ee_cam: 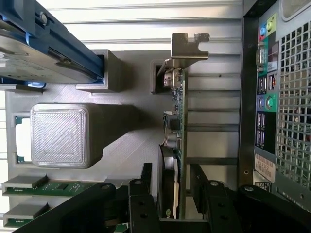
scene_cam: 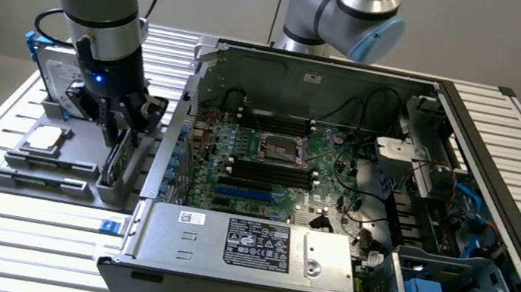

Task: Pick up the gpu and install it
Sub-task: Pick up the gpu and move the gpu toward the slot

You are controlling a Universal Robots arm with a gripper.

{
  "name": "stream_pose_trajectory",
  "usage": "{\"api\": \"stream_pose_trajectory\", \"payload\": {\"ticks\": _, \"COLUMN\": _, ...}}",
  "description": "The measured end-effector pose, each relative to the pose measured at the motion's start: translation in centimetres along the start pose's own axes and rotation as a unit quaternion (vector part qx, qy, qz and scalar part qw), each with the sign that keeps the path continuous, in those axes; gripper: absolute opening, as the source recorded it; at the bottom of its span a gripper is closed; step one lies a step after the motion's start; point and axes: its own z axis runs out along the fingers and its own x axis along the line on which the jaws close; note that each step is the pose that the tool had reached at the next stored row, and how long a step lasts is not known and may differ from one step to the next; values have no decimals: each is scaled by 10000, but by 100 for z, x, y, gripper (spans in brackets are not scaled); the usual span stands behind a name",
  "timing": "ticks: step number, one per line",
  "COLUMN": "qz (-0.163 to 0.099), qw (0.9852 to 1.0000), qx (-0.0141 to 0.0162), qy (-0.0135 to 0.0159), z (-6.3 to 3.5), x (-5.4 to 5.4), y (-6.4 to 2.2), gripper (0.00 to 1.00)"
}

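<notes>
Green gpu (ee_cam: 180, 114) upright in holder (ee_cam: 121, 145), arm (scene_cam: 105, 17) vertical, jaws spread astride it

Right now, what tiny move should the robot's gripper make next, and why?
Probably close the fingers. The gripper is open and straddles the gpu, which stands on edge in its gray holder, with a gap on each side.

The arm (scene_cam: 107, 2) points straight down, its gripper (ee_cam: 171, 167) spread apart.

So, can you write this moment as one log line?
thin dark green gpu card with silver bracket: on edge in grey holder | gripper: open, straddling the card | installed: not yet
</notes>
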Motion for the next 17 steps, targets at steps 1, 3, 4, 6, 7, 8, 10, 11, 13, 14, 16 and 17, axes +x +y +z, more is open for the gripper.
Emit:
{"api": "stream_pose_trajectory", "payload": {"ticks": 1, "qz": 1, "qw": 10000, "qx": 0, "qy": 0, "z": 0, "x": 1, "y": 0, "gripper": 44}}
{"api": "stream_pose_trajectory", "payload": {"ticks": 3, "qz": 2, "qw": 10000, "qx": 0, "qy": 1, "z": 0, "x": 7, "y": 1, "gripper": 44}}
{"api": "stream_pose_trajectory", "payload": {"ticks": 4, "qz": 2, "qw": 10000, "qx": 0, "qy": 0, "z": 0, "x": 10, "y": 1, "gripper": 44}}
{"api": "stream_pose_trajectory", "payload": {"ticks": 6, "qz": 1, "qw": 10000, "qx": 0, "qy": 0, "z": 1, "x": 11, "y": 2, "gripper": 44}}
{"api": "stream_pose_trajectory", "payload": {"ticks": 7, "qz": 2, "qw": 10000, "qx": 0, "qy": 0, "z": 1, "x": 11, "y": 2, "gripper": 44}}
{"api": "stream_pose_trajectory", "payload": {"ticks": 8, "qz": 2, "qw": 10000, "qx": 0, "qy": 0, "z": 1, "x": 11, "y": 2, "gripper": 44}}
{"api": "stream_pose_trajectory", "payload": {"ticks": 10, "qz": 2, "qw": 10000, "qx": 0, "qy": 0, "z": 1, "x": 12, "y": 3, "gripper": 44}}
{"api": "stream_pose_trajectory", "payload": {"ticks": 11, "qz": 2, "qw": 10000, "qx": 0, "qy": 0, "z": 1, "x": 12, "y": 3, "gripper": 42}}
{"api": "stream_pose_trajectory", "payload": {"ticks": 13, "qz": 2, "qw": 10000, "qx": 0, "qy": 1, "z": 1, "x": 12, "y": 3, "gripper": 36}}
{"api": "stream_pose_trajectory", "payload": {"ticks": 14, "qz": 2, "qw": 10000, "qx": 0, "qy": 0, "z": 1, "x": 12, "y": 3, "gripper": 29}}
{"api": "stream_pose_trajectory", "payload": {"ticks": 16, "qz": 2, "qw": 10000, "qx": 0, "qy": 1, "z": 1, "x": 12, "y": 3, "gripper": 29}}
{"api": "stream_pose_trajectory", "payload": {"ticks": 17, "qz": 2, "qw": 10000, "qx": 0, "qy": 1, "z": 1, "x": 12, "y": 3, "gripper": 29}}
